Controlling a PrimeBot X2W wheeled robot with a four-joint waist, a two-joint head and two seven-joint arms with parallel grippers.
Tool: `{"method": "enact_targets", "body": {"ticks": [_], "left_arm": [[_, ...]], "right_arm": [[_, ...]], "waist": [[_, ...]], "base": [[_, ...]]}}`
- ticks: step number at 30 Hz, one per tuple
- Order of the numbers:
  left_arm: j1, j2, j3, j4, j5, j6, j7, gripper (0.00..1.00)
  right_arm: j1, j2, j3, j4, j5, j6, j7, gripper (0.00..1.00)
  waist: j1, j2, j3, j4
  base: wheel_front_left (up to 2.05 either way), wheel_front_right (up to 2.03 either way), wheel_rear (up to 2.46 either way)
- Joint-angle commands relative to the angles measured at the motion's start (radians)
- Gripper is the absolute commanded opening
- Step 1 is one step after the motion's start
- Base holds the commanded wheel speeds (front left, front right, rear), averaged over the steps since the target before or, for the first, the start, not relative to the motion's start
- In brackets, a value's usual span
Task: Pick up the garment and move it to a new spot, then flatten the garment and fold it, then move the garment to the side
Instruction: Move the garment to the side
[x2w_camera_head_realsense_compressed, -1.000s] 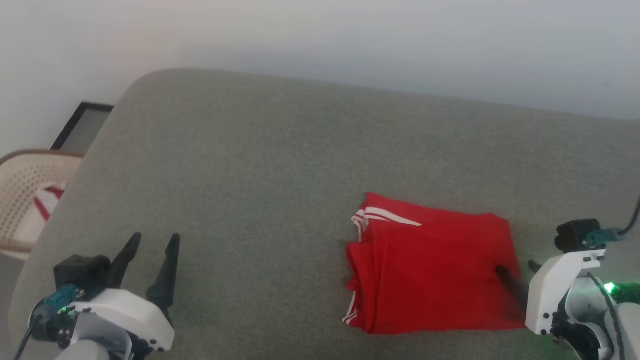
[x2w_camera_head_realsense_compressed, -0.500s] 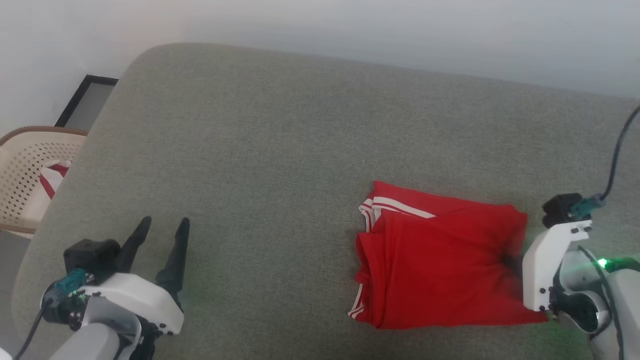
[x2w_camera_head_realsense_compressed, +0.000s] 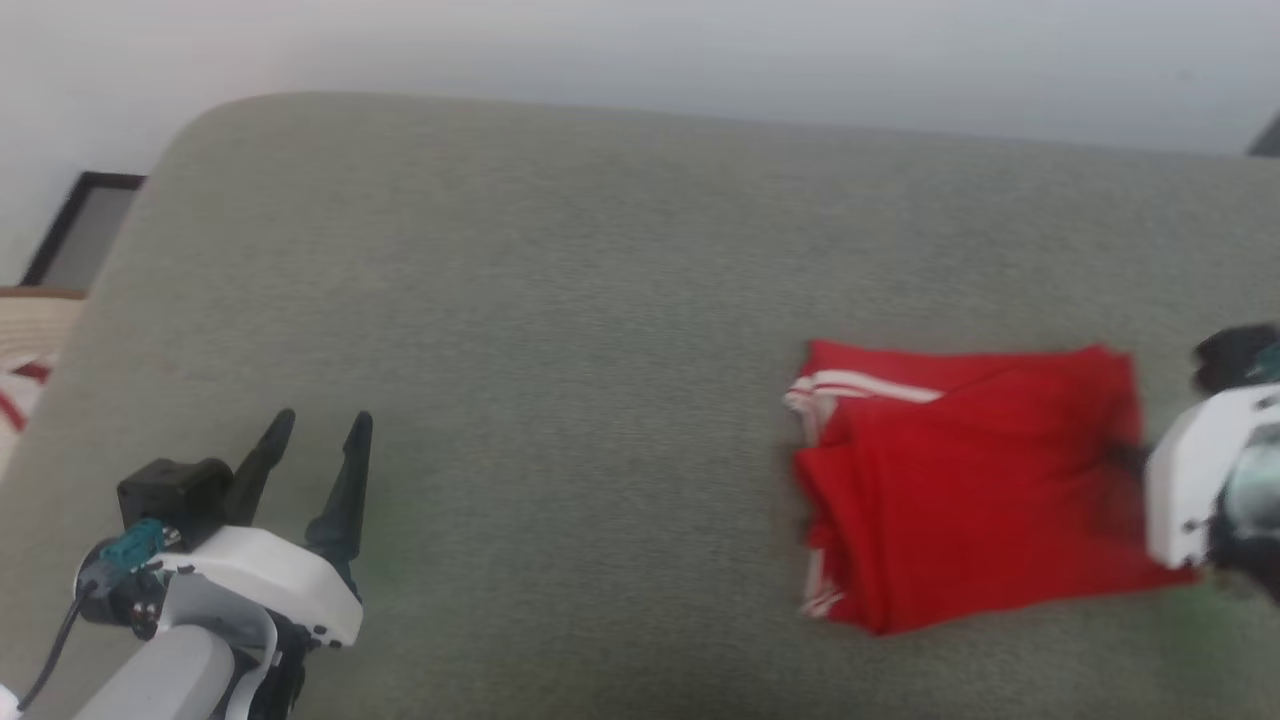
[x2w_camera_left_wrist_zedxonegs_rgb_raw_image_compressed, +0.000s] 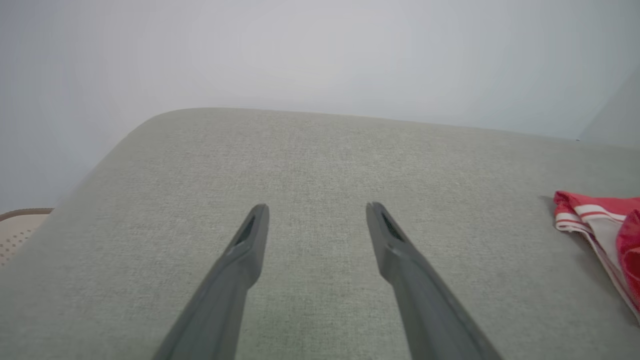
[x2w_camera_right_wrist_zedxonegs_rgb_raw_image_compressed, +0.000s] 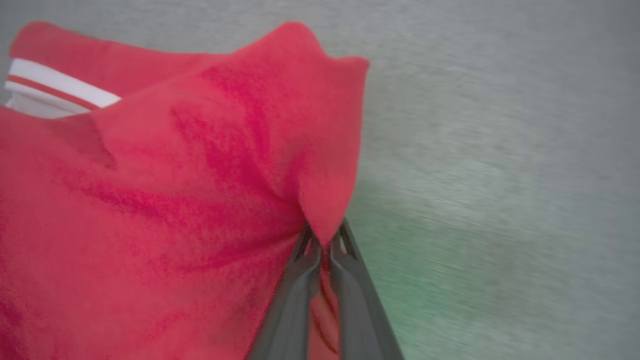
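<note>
Garment, folded, lies at the right of the grey fabric surface. The right pincer clamps its right edge, probably to drag it aside. The left pincer hovers spread wide, empty.

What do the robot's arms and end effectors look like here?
Both arms wear white wrist shells, each carrying a black module. The left end effector has two long, tapered dark grey fingers, plus a teal connector and black cable at the wrist. The right end effector has matching dark fingers with slotted tips.
</note>
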Motion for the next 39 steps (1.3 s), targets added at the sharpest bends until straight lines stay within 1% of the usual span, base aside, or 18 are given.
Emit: {"method": "enact_targets", "body": {"ticks": [1,8,12,16,20,21,29,36,39], "left_arm": [[-0.014,0.003,0.004,0.000,0.014,-0.003,-0.005,1.00],[-0.051,0.002,-0.007,-0.006,0.030,0.000,0.004,1.00],[-0.082,0.003,-0.015,-0.010,0.043,-0.005,0.014,1.00],[-0.112,0.004,-0.023,-0.007,0.054,-0.012,0.024,1.00],[-0.142,0.004,-0.033,-0.008,0.069,-0.017,0.032,1.00],[-0.142,0.004,-0.033,-0.008,0.069,-0.017,0.032,1.00],[-0.209,0.006,-0.053,-0.014,0.088,-0.027,0.060,1.00],[-0.278,0.000,-0.078,-0.016,0.119,-0.039,0.092,1.00],[-0.304,-0.001,-0.083,-0.015,0.128,-0.042,0.103,1.00]], "right_arm": [[-0.021,-0.016,-0.008,-0.006,0.005,-0.002,-0.011,0.00],[-0.096,-0.117,-0.040,0.038,-0.011,-0.002,-0.054,0.00],[-0.150,-0.174,-0.034,0.081,-0.031,-0.002,-0.101,0.00],[-0.213,-0.224,-0.025,0.150,-0.054,-0.002,-0.156,0.00],[-0.277,-0.258,-0.014,0.229,-0.090,-0.002,-0.215,0.00],[-0.277,-0.258,-0.014,0.229,-0.090,-0.002,-0.215,0.00],[-0.397,-0.284,0.009,0.400,-0.151,-0.002,-0.330,0.00],[-0.496,-0.256,0.026,0.550,-0.246,-0.002,-0.421,0.00],[-0.530,-0.234,0.027,0.604,-0.290,-0.002,-0.470,0.00]], "waist": [[0.0000,0.0000,0.014,-0.033],[0.0000,0.0000,0.050,-0.122],[0.0000,0.0000,0.076,-0.168],[0.0000,0.0000,0.101,-0.205],[0.0000,0.0000,0.127,-0.238],[0.0000,0.0000,0.127,-0.238],[0.0000,0.0000,0.190,-0.293],[0.0000,0.0000,0.246,-0.319],[0.0000,0.0000,0.268,-0.326]], "base": [[0.00,0.00,0.00],[0.00,0.00,0.00],[0.00,0.00,0.00],[0.00,0.00,0.00],[0.00,0.00,0.00],[0.00,0.00,0.00],[0.00,0.00,0.00],[0.00,0.00,0.00],[0.00,0.00,0.00]]}}
